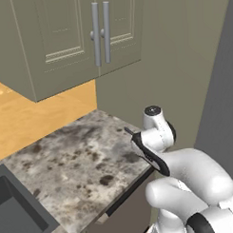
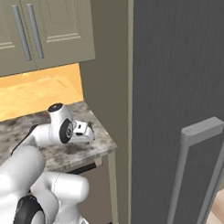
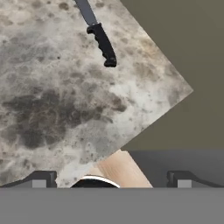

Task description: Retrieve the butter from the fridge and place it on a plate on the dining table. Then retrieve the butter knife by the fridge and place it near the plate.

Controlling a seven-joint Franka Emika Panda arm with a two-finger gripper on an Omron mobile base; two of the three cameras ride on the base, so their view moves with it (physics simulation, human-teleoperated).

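Butter knife (image 3: 99, 31), a slim thing with a black ridged handle and a grey blade, lies flat on the marbled grey-brown stone counter (image 1: 77, 162), and the robot's two-finger gripper (image 3: 112, 179) hovers above that counter with its jaws spread wide and nothing between them. In the hand view the two dark fingertips (image 3: 41, 179) stand far apart at the bottom edge, and the knife sits well beyond them, near the top of that view, its handle pointing toward the counter's corner. From the left base view the knife's dark tip (image 1: 129, 131) peeks out just beside the white wrist, close to the counter's back right corner. In the right base view the gripper (image 2: 85, 129) points down, over the counter's end nearest the tall dark grey fridge door. Above the counter hang olive-green wall cabinets (image 1: 63, 39) with paired grey bar handles (image 1: 101, 33). Behind the counter runs an orange-yellow backsplash (image 1: 37, 111). At the counter's left end a dark grey sink basin (image 1: 17, 207) is set in. On the fridge door, away from the counter, stands a long grey bar handle (image 2: 193, 161).
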